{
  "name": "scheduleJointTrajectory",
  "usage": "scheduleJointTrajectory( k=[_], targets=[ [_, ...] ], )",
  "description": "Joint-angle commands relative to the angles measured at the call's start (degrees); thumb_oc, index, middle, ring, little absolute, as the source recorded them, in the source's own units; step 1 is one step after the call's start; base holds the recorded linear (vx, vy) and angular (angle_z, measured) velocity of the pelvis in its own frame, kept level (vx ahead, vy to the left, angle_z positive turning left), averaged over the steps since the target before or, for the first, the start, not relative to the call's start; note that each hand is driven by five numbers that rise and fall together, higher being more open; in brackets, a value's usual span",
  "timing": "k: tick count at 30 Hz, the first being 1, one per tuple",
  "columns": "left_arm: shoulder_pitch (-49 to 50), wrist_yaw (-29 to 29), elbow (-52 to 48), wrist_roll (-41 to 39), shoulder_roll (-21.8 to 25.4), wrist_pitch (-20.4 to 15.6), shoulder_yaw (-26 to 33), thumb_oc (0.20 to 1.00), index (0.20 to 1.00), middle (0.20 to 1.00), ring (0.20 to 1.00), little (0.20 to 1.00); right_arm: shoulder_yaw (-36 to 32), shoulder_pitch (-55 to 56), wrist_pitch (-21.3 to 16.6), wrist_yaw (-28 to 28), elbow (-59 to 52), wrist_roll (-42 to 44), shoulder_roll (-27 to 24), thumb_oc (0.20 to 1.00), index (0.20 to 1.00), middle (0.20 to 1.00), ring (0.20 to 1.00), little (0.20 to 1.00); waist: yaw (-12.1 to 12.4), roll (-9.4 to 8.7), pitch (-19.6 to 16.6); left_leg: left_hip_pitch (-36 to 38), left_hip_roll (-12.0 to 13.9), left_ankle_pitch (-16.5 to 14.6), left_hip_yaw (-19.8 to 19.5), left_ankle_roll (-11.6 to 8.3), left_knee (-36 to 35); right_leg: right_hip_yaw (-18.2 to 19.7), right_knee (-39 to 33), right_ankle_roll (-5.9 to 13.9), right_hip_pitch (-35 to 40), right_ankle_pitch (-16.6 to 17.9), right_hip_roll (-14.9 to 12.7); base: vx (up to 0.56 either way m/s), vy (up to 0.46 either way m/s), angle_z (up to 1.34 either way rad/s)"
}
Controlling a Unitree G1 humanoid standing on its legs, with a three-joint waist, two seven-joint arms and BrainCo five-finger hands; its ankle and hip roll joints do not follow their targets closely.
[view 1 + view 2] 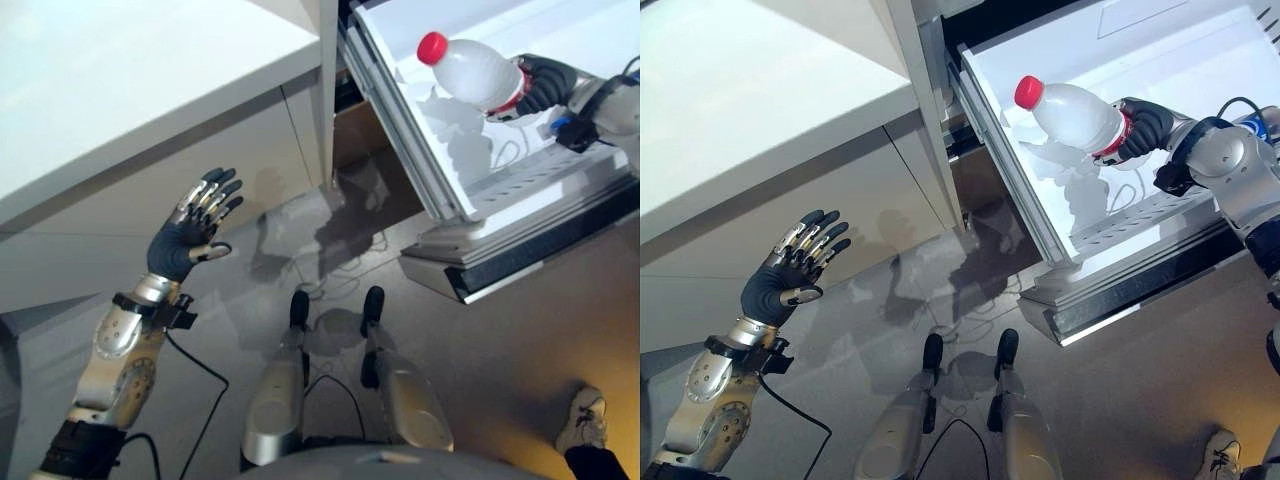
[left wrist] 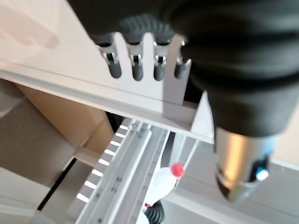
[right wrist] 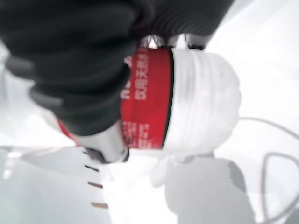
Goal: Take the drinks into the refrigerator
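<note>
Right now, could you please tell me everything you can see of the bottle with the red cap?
The bottle is translucent white plastic with a red screw cap and a red label band round its lower body. The right hand holds it by that lower end, fingers curled round the label. It lies tilted almost on its side, cap towards the robot's left, in the air over the open white refrigerator drawer, casting a shadow on the drawer floor. Nothing else touches it.

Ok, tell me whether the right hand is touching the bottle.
Touching: in the right wrist view the right hand is curled around the bottle at its red label.
</note>
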Motion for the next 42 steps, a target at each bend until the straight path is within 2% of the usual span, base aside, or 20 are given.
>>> scheduleJointTrajectory(
  k=[1, 9, 16, 22, 29, 31, 32, 42],
  targets=[
    [1.75, 0.49, -4.34, 0.14, 2.16, -3.62, -0.67, 1.000, 1.000, 1.000, 1.000, 1.000, 2.13, -8.95, -2.59, -1.08, -1.52, 0.49, -4.96, 0.200, 0.200, 0.200, 0.200, 0.200, 0.10, -1.43, 0.28, -1.60, -1.57, 2.01, -2.81, 0.13, 0.33, -2.77, 12.82, 2.60, -3.67, -9.63, -1.46, -0.03, -0.035, 0.11],
    [0.76, 1.13, -4.89, 0.47, 2.42, -3.78, -1.97, 1.000, 1.000, 1.000, 1.000, 1.000, 1.83, -7.86, -1.73, -0.70, 3.60, 0.76, -3.04, 0.200, 0.200, 0.200, 0.200, 0.200, 0.18, -0.21, 1.29, -3.23, -1.52, 2.70, -2.94, 0.03, -0.32, -2.48, 13.30, 2.51, -6.05, -9.47, -1.37, -0.01, -0.004, 0.02],
    [0.54, 1.79, -5.19, 0.48, 1.97, -3.87, -2.02, 1.000, 1.000, 1.000, 1.000, 1.000, -0.54, -6.90, -1.59, -2.29, 8.95, -0.36, -1.77, 0.200, 0.200, 0.200, 0.200, 0.200, 0.23, 1.57, 1.29, -4.47, -1.68, 3.56, -3.39, -0.39, -1.31, -3.29, 13.81, 2.37, -7.84, -9.65, -1.78, -0.01, -0.008, 0.07],
    [0.67, 2.40, -5.19, -0.23, 1.29, -3.90, -1.92, 1.000, 1.000, 1.000, 1.000, 1.000, -8.30, -5.35, -1.13, -5.92, 17.61, 4.26, -0.20, 0.200, 0.200, 0.200, 0.200, 0.200, 0.15, 2.66, 1.29, -5.16, -1.76, 3.93, -3.38, -0.59, -1.92, -3.46, 14.48, 2.21, -9.17, -9.92, -2.00, 0.00, -0.015, 0.04],
    [0.90, 3.91, -5.52, -0.11, 0.02, -3.26, -2.05, 1.000, 1.000, 1.000, 1.000, 1.000, -12.90, -8.48, 0.16, -8.99, 29.28, 6.59, 1.86, 0.200, 0.200, 0.200, 0.200, 0.200, -0.27, 3.29, 1.29, -5.53, -1.91, 3.93, -3.16, -0.62, -2.68, -2.95, 15.37, 2.17, -10.76, -10.25, -1.82, 0.00, -0.001, 0.03],
    [0.76, 3.91, -5.53, -0.11, -0.01, -3.25, -1.98, 1.000, 1.000, 1.000, 1.000, 1.000, -12.84, -8.71, 0.14, -8.98, 29.33, 6.60, 1.84, 0.200, 0.200, 0.200, 0.200, 0.200, -0.31, 3.29, 1.29, -5.91, -1.95, 4.12, -3.17, -0.59, -2.56, -2.97, 15.21, 2.17, -11.00, -9.92, -1.84, 0.00, 0.000, 0.00],
    [1.25, 4.89, -5.67, 0.18, -0.42, -3.00, -2.15, 1.000, 1.000, 1.000, 1.000, 1.000, -13.85, -10.54, 1.01, -10.93, 32.92, 6.71, 3.24, 0.200, 0.200, 0.200, 0.200, 0.200, -0.64, 3.50, 1.29, -5.81, -1.87, 4.03, -2.90, -0.66, -2.98, -2.74, 15.51, 2.18, -11.38, -10.19, -1.78, 0.00, 0.000, 0.00],
    [1.13, 6.98, -6.46, 1.69, -0.16, -2.71, -2.61, 1.000, 1.000, 1.000, 1.000, 1.000, -10.73, -15.62, 2.63, -13.44, 37.18, 1.38, 5.91, 0.200, 0.200, 0.200, 0.200, 0.200, -1.37, 3.71, 1.29, -6.90, -1.75, 4.73, -2.18, -0.63, -4.22, -1.69, 15.64, 2.29, -13.84, -9.38, -1.40, 0.00, 0.000, -0.02]
  ],
)
